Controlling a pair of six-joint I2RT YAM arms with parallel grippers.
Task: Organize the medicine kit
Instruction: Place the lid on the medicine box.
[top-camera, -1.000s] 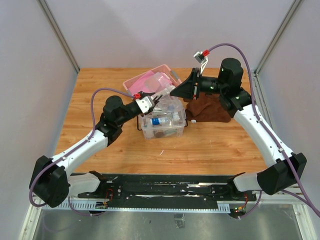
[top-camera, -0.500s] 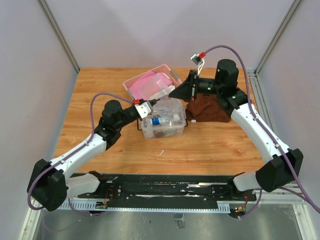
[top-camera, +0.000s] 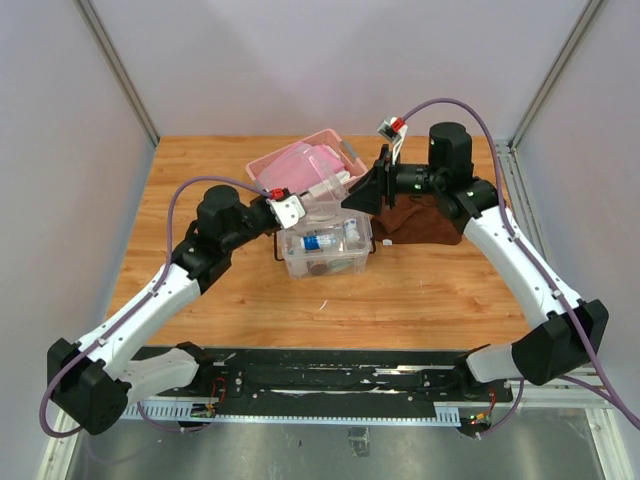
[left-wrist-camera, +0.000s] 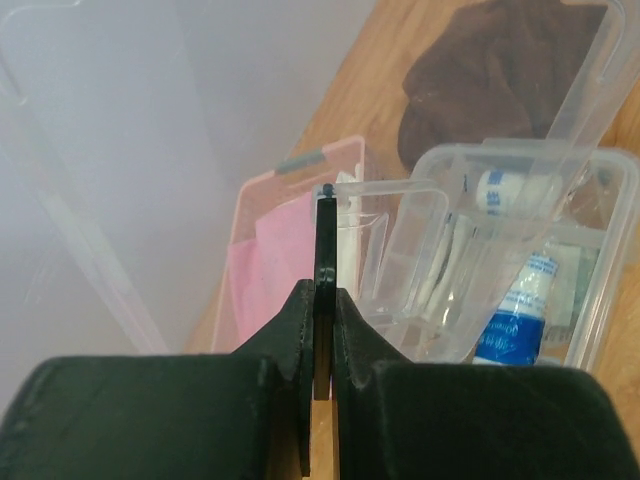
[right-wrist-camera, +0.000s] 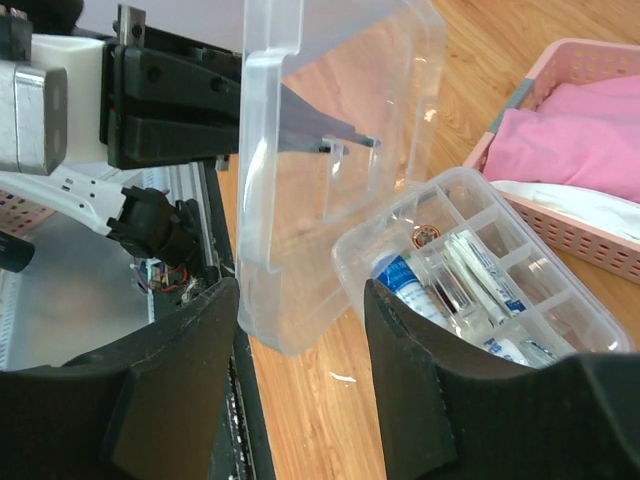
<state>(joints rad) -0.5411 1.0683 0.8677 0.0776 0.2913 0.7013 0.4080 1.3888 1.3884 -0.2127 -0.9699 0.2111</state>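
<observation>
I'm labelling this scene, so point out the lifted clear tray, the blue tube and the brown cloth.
clear tray (right-wrist-camera: 392, 88), right wrist view, on its flat panel.
blue tube (left-wrist-camera: 512, 325), left wrist view, on its blue label.
brown cloth (top-camera: 415, 228), top external view, its middle.

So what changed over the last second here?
The left arm's elbow swung left; the left hand, shut on the rim of the clear plastic piece, barely moved. The right arm shifted slightly left, the right hand straddling that piece. The kit box, pink basket and brown cloth stayed put.
</observation>
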